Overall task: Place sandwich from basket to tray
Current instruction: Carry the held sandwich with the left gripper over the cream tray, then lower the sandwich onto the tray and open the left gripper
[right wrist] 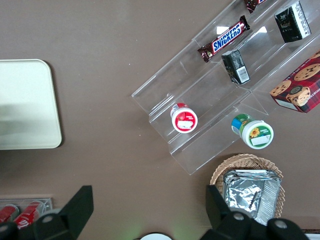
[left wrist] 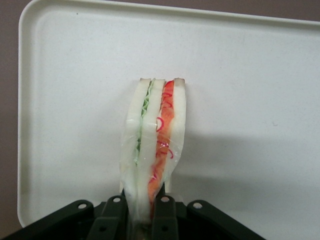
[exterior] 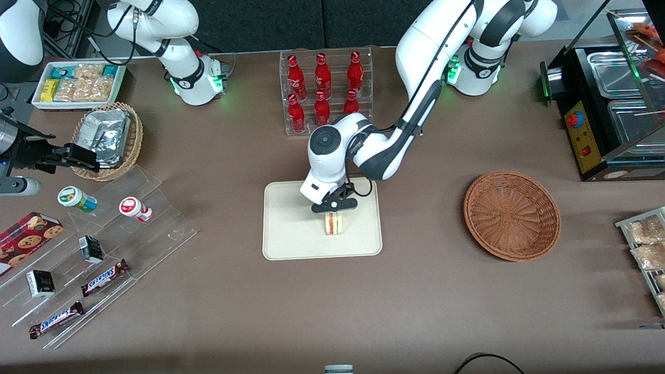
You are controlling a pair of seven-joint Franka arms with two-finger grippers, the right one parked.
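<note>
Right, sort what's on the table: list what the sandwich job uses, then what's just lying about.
Job:
sandwich, pinched upright in the gripper over the tray
tray
basket, empty, toward the working arm's end

Lying about:
cola bottles
foil packs
Snickers bars
cookie box

Matt plastic tray (left wrist: 250, 75), glossy clear-wrapped sandwich (left wrist: 155, 135), woven wicker basket (exterior: 511, 215).

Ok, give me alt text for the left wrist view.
The gripper is shut on an upright sandwich, its green and orange fillings showing, over the cream tray. Brown table shows past the tray's rim.
</note>
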